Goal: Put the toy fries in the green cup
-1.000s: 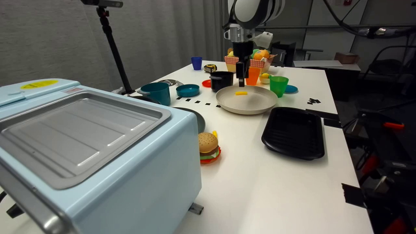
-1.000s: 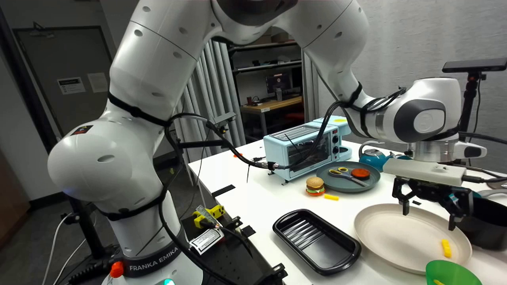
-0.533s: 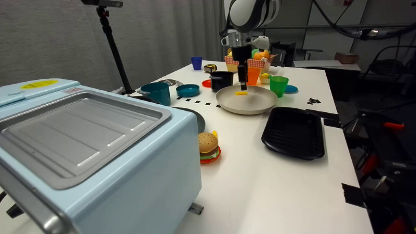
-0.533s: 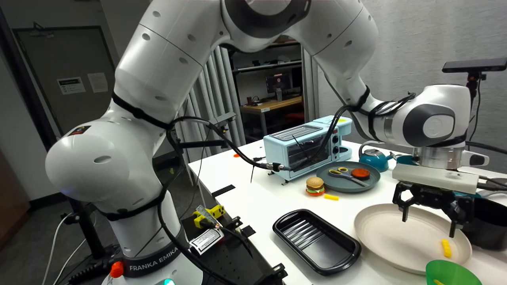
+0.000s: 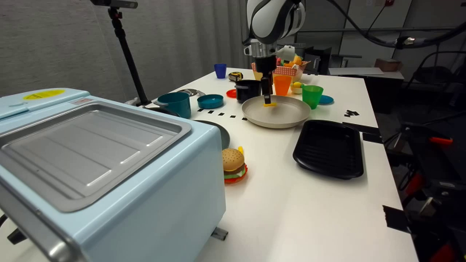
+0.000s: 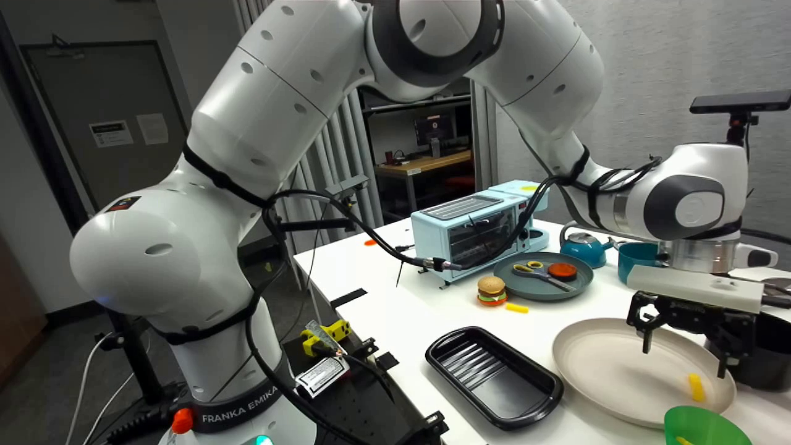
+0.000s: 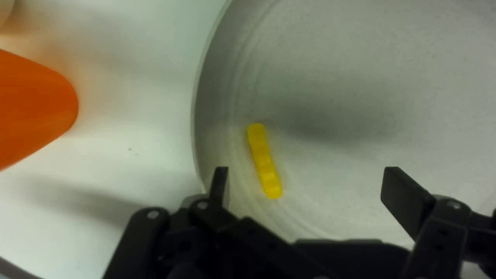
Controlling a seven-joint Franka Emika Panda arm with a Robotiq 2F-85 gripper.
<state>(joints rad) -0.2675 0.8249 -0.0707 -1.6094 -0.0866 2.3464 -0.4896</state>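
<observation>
The toy fries piece [image 5: 270, 104] is a small yellow stick lying on the beige plate [image 5: 282, 116]; it also shows on the plate in an exterior view [image 6: 696, 387]. In the wrist view the fries [image 7: 265, 162] lie between the fingers' lines, nearer the left finger and untouched. My gripper [image 6: 685, 360] is open and empty, low over the plate; its fingers also show in the wrist view [image 7: 305, 172]. The green cup [image 5: 312, 96] stands upright beside the plate. In an exterior view the cup [image 6: 704, 428] is cut by the frame's edge, with a bit of yellow inside.
An orange cup [image 5: 282, 86] stands close behind the plate. A black pot [image 6: 766, 355] is beside the plate, near the gripper. A black tray [image 6: 494, 377] lies in front. A toy burger [image 6: 492, 290] and another yellow stick [image 6: 517, 308] lie near the toaster oven [image 6: 469, 228].
My gripper has come down towards the plate and moved sideways, leftward and rightward in the respective exterior views. It stays open. The fries and the green cup have not moved.
</observation>
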